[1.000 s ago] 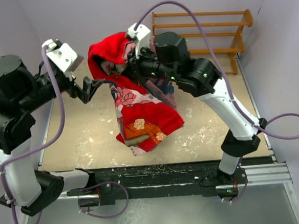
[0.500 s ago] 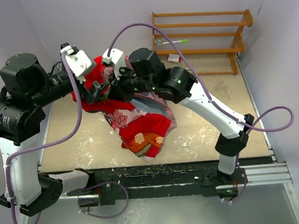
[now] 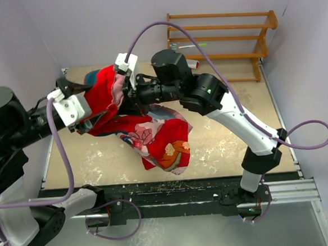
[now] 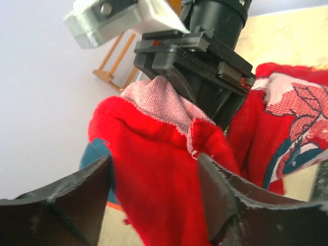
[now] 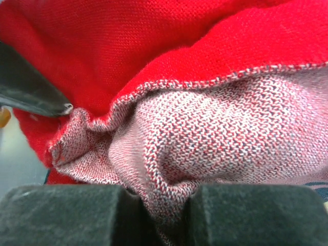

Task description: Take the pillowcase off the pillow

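The red pillowcase (image 3: 159, 137) hangs limp in the air above the table, with its printed side toward the front. My right gripper (image 3: 129, 90) is shut on its hem, and the pale pink inside is pinched between the pads (image 5: 163, 215). My left gripper (image 3: 90, 119) is at the cloth's left end. In the left wrist view its fingers (image 4: 154, 169) stand wide apart around a red fold (image 4: 154, 184). A gap shows beside the left finger (image 4: 77, 195). The pillow is not in view.
A wooden rack (image 3: 220, 37) stands at the back right with a green pen and small items on it. The tan table mat (image 3: 231, 124) lies under the cloth. Purple walls close in the left, back and right. A black rail (image 3: 174, 190) runs along the front.
My left arm has swung toward the front, and its open jaws now straddle a fold of the pillowcase. The cloth has spread leftward. My right gripper keeps its hold.
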### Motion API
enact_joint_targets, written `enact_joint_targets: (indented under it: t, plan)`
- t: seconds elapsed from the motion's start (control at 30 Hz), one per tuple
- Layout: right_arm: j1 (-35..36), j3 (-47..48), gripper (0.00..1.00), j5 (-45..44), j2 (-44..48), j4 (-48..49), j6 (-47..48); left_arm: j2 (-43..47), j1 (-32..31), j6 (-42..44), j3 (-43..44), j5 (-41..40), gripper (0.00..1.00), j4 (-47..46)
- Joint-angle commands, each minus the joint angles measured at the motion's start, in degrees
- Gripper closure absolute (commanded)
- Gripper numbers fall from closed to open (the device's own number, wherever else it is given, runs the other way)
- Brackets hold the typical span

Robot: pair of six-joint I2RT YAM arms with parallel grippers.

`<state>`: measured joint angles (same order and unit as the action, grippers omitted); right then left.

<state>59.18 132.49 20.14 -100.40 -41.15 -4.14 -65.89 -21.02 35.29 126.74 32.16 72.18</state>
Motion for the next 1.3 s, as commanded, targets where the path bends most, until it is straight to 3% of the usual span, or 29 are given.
enact_joint_targets:
  t: [0.0, 0.07, 0.13, 0.27, 0.47, 0.73, 0.93, 1.27]
  plan:
    - [-0.05, 3.96, 1.0, 1.83, -2.77, 4.37, 0.55, 2.82, 0.19, 1.97, -6.21, -5.8, 0.45, -6.87]
    - [-0.05, 2.1, 1.0, 1.74, -2.87, 4.61, 0.41, 4.93, 0.22, 1.07, -10.49, -10.66, 0.69, -13.38]
    - [-0.03, -0.54, 1.0, 1.74, -2.5, 5.44, 0.45, 6.69, 0.21, 0.13, -14.34, -15.01, 0.85, -20.47]
    - [-0.03, -5.29, 1.0, 1.98, -1.28, 7.42, -0.04, 7.77, 0.25, -1.61, -18.56, -21.95, 1.0, -27.7]
    - [-0.16, -9.56, 1.0, 2.93, 1.22, 9.45, -0.36, 8.35, 0.21, -4.41, -23.74, -28.87, 1.0, -32.65]
    - [-1.52, -30.91, 1.0, 8.17, 15.61, 26.77, -5.41, 7.98, 0.22, -10.23, -31.23, -43.64, 1.0, -41.97]
    - [-1.52, -37.0, 1.0, 8.59, 20.36, 27.69, -6.11, 5.5, 0.19, -11.78, -33.96, -47.71, 1.0, -45.9]
    - [-3.41, -43.11, 1.0, 3.34, 31.72, 25.94, -5.12, 8.25, 0.75, -3.29, -46.93, -57.77, 1.0, -55.33]
